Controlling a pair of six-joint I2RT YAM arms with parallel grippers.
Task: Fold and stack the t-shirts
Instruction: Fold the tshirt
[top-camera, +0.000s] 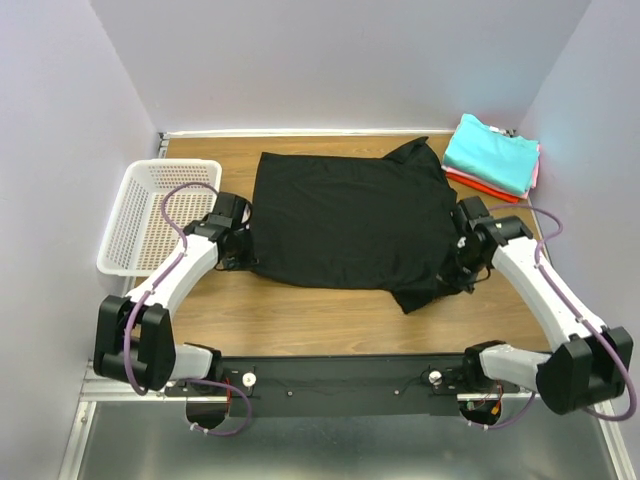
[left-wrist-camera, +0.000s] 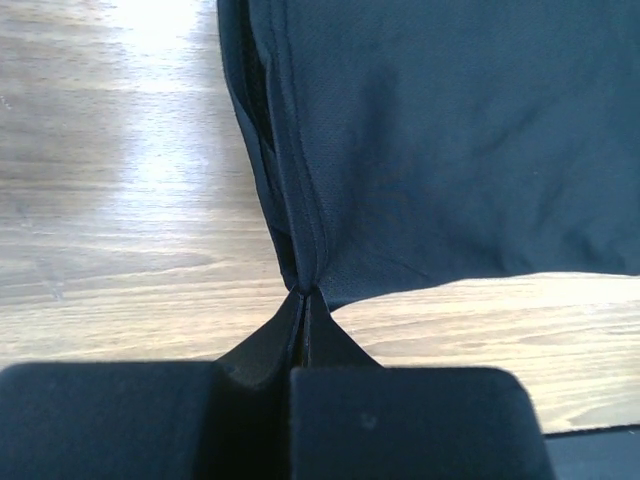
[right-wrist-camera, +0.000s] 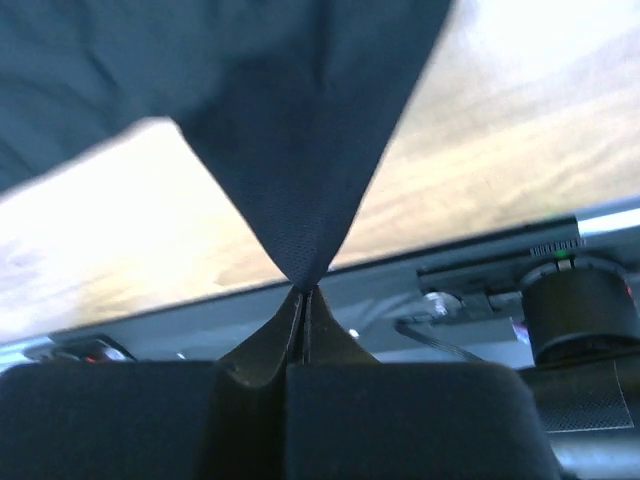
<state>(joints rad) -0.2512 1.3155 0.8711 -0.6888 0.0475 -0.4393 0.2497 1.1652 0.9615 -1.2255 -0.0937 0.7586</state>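
Note:
A large black t-shirt (top-camera: 345, 220) lies spread over the middle of the wooden table, one sleeve bunched at its far right and a flap hanging toward the near right. My left gripper (top-camera: 243, 262) is shut on the shirt's near left corner (left-wrist-camera: 302, 285), low over the wood. On the other side, my right gripper (top-camera: 462, 262) is shut on the shirt's right edge; in the right wrist view the cloth (right-wrist-camera: 305, 200) hangs taut from the tips. A folded stack of t-shirts sits at the far right corner, teal (top-camera: 490, 152) on top, red-orange (top-camera: 480, 186) and pink (top-camera: 537, 168) edges beneath.
A white lattice basket (top-camera: 150, 218) stands at the table's left edge beside my left arm. Purple walls close in the left, right and back. A black rail with the arm bases (top-camera: 340, 382) runs along the near edge.

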